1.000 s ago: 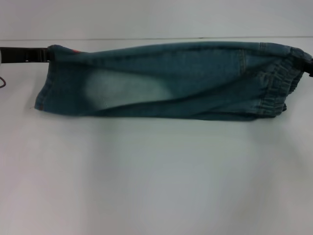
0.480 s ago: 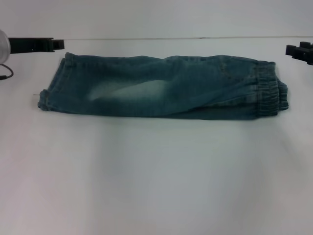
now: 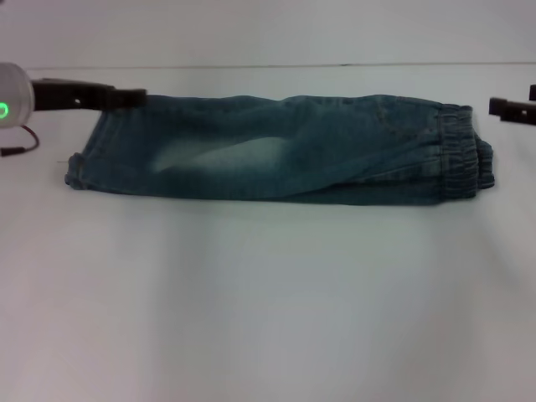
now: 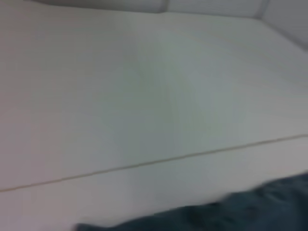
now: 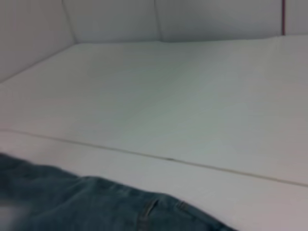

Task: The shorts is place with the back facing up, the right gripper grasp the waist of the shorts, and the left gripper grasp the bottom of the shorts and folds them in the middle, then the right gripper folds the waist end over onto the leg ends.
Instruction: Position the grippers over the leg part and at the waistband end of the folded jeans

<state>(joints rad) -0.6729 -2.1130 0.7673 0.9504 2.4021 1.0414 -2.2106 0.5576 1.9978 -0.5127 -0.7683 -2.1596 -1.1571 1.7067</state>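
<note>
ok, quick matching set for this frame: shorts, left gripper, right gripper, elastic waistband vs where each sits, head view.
Things:
1. shorts
2. left gripper
3. right gripper
4. elastic waistband

Places:
A. clear of the denim, past the waist end
B. robot's right end of the fold
C. folded lengthwise, flat on the table
D. at the far corner of the leg hems

Pairs: 1-C, 2-D, 3-A, 4-B

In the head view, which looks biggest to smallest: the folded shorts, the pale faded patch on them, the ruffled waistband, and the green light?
1. The shorts, spanning most of the picture.
2. The faded patch.
3. The elastic waistband, a little smaller than the patch, though the two look close.
4. The green light on the left arm, a tiny dot.
</note>
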